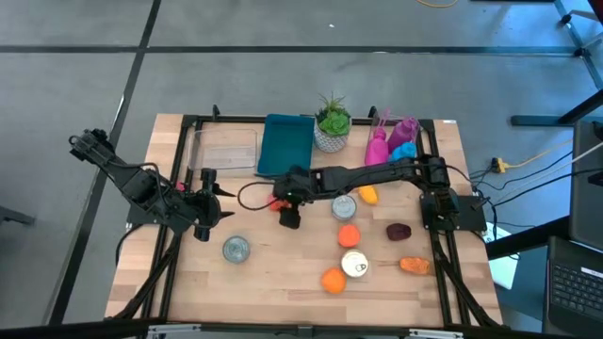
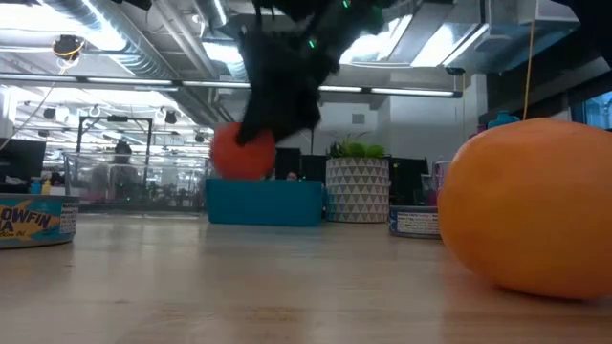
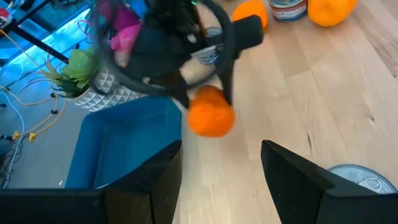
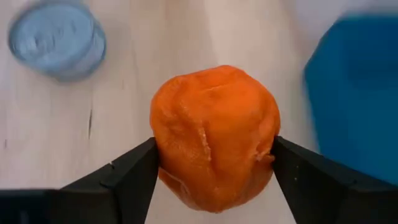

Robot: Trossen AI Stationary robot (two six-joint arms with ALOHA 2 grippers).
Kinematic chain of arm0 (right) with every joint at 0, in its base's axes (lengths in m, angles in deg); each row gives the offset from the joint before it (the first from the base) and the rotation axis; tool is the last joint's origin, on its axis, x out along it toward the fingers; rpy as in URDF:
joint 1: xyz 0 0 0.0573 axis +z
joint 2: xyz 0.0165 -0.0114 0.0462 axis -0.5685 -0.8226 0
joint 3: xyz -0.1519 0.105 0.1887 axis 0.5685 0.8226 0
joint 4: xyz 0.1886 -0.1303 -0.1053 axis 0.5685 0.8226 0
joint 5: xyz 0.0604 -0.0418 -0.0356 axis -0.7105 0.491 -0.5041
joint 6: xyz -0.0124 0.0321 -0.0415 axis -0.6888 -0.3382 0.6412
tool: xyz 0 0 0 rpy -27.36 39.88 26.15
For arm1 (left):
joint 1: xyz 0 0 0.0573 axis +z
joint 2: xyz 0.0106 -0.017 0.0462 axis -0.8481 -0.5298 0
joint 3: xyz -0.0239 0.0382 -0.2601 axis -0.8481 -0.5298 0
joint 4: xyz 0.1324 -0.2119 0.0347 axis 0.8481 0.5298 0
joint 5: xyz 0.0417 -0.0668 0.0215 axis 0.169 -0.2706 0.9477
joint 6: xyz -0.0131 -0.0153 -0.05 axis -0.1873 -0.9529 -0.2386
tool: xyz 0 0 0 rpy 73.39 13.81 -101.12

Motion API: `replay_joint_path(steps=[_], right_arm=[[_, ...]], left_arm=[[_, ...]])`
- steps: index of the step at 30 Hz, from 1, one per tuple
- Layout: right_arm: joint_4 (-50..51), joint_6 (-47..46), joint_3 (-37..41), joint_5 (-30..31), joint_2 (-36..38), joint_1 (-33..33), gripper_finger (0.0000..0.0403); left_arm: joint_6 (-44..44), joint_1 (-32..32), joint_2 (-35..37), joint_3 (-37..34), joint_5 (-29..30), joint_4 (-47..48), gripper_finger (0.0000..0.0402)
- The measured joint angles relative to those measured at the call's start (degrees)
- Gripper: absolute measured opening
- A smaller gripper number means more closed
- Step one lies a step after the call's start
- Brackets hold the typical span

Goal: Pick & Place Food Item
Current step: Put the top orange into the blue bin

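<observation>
Orange fruit (image 4: 213, 137) clamped in right tool (image 4: 214, 165), underside hidden, left tool (image 3: 221, 168) apart.

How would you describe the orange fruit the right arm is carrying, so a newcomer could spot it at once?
Start at the blue tray at the back of the wooden table. Just in front of its near edge, the right tool grips an orange fruit between its fingers. Unlike the other orange fruits lying on the table, this one is held up off the wood.
</observation>
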Motion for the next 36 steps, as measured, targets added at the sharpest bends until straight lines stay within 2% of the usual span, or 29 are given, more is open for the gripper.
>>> replay_joint_path(steps=[7, 9, 13, 18, 26, 30, 36], right_arm=[[5.48, 6.42, -8.23, 14.41, 0.07, -4.33, 0.0294], [6.73, 6.98, -9.43, 16.51, 0.11, -6.56, 0.0291], [6.78, 7.61, -9.75, 12.47, 0.11, -12.24, 0.0294], [9.44, 6.14, -9.75, 5.96, 0.11, -16.09, 0.0332], [13.32, 6.08, -9.77, 5.72, 0.11, -16.1, 0.039], [20.9, 1.92, -9.77, 8.34, 0.11, -15.74, 0.0393], [37.19, -4.6, -9.77, 6.49, 0.11, -12.55, 0.038]], left_arm=[[-0.3, 0.0, 0.0, 0.0, -0.39, 0.02, 0.0207], [-0.44, -0.02, 0.0, 0.0, -0.42, 0.02, 0.0207], [-0.46, 0.0, 0.0, 0.0, -0.42, 0.02, 0.0207], [-0.5, 0.0, 0.0, -0.02, -0.48, 0.26, 0.0207], [-1.1, -0.01, 0.0, -0.02, -0.47, 1.92, 0.0207], [-1.95, 0.0, 0.0, -0.02, -1.19, 2.06, 0.0207], [-2.6, -0.01, 0.0, -0.02, -2.98, 2.71, 0.0207]])
